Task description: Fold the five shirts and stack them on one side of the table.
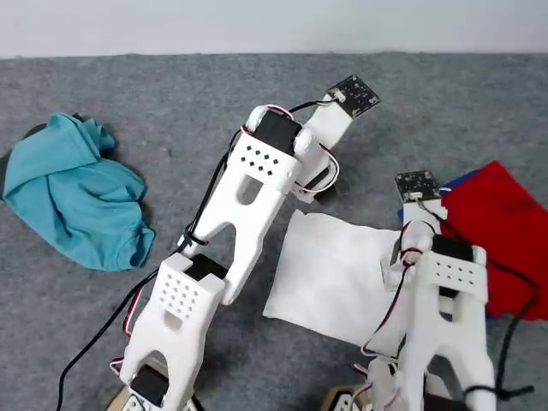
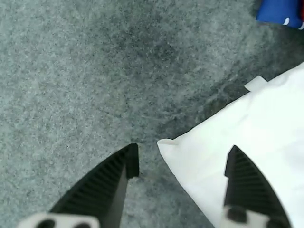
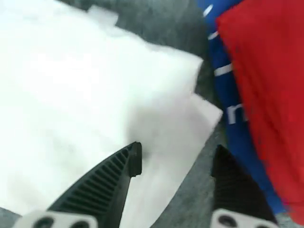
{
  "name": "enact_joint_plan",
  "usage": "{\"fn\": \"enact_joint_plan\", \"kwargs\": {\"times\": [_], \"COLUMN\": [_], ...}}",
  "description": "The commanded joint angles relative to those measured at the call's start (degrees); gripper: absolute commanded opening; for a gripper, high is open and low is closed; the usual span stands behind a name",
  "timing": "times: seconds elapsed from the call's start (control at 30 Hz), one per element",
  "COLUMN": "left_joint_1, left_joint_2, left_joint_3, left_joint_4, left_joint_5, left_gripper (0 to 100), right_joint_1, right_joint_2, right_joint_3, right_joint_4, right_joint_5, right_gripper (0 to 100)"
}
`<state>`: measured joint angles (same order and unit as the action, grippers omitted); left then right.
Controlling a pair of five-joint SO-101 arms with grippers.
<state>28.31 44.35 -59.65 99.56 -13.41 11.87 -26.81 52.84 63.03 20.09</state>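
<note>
1. Table (image 1: 103, 342): grey, carpet-like surface. Expect the cloth to drag on it, not slide.

2. Arms: the left arm (image 1: 248, 197) reaches over the far-left corner of the white shirt. The right arm (image 1: 445, 308) stands at that shirt's right edge.

3. Shirts, all soft, light and limp:
- Teal shirt (image 1: 77, 201): crumpled at the table's left side, well apart from the others, not yet folded.
- White shirt (image 1: 334, 274): flat, roughly rectangular, between the arms. It appears partly folded.
- Red shirt (image 1: 497, 231): at the right side, lying over the blue shirt (image 3: 237, 95). This pair is judged to be the start of the stack.

4. Handling: a single-point hold will let the cloth sag and unfold. Pinch at corners or along a folded edge, taking all layers, with both arms together.

5. Left gripper (image 2: 183, 154): jaws spread, holding nothing. They straddle the white shirt's corner, one finger over the table, the other over the cloth.

6. Right gripper (image 3: 176, 152): jaws spread, holding nothing, over the white shirt's edge just beside the blue shirt.
</note>
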Motion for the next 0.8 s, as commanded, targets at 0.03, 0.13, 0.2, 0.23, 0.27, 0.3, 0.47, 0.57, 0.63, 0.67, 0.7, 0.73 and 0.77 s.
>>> {"fn": "enact_joint_plan", "kwargs": {"times": [0.03,0.13,0.2,0.23,0.27,0.3,0.47,0.57,0.63,0.67,0.7,0.73,0.77], "left_joint_1": [0.00,0.00,0.00,0.00,0.00,0.00,0.00,0.00,0.00,-0.09,-0.09,-0.18,-0.18], "left_joint_2": [-4.48,-4.48,-4.48,-4.48,-4.48,-4.48,-4.48,-4.48,-4.48,-4.48,-4.40,-4.22,-4.04], "left_joint_3": [-2.15,-2.15,-2.15,-2.15,-2.15,-2.15,-2.15,-2.07,-2.07,-2.07,-2.07,-2.07,-2.07], "left_joint_4": [0.97,0.97,0.97,0.97,0.97,0.97,0.97,0.97,0.97,0.97,0.97,0.97,0.97], "left_joint_5": [0.35,0.35,0.35,0.35,0.35,0.35,0.35,0.35,0.35,0.35,0.35,0.35,0.35], "left_gripper": [29,29,29,29,29,29,29,29,29,29,29,29,29], "right_joint_1": [-0.84,-1.19,-3.12,-4.62,-6.37,-8.31,-13.32,-12.97,-12.62,-12.53,-12.70,-12.88,-12.88], "right_joint_2": [7.78,13.23,16.66,18.51,20.26,21.85,25.98,25.27,24.22,23.34,22.11,20.62,18.77], "right_joint_3": [-2.29,-3.87,-3.87,-3.87,-3.87,-3.87,-4.22,-4.22,-4.22,-4.31,-5.01,-6.33,-7.91], "right_joint_4": [-0.84,-1.71,-4.35,-5.67,-6.90,-8.13,-11.03,-11.12,-11.21,-11.30,-11.30,-10.95,-10.68], "right_joint_5": [-0.62,-0.70,-0.70,-0.70,-0.70,-0.44,-0.18,-0.09,1.49,2.11,2.37,2.37,2.37], "right_gripper": [30.5,28.0,26.2,25.0,23.3,21.4,6.4,0.9,1.0,0.9,1.0,1.0,1.0]}}
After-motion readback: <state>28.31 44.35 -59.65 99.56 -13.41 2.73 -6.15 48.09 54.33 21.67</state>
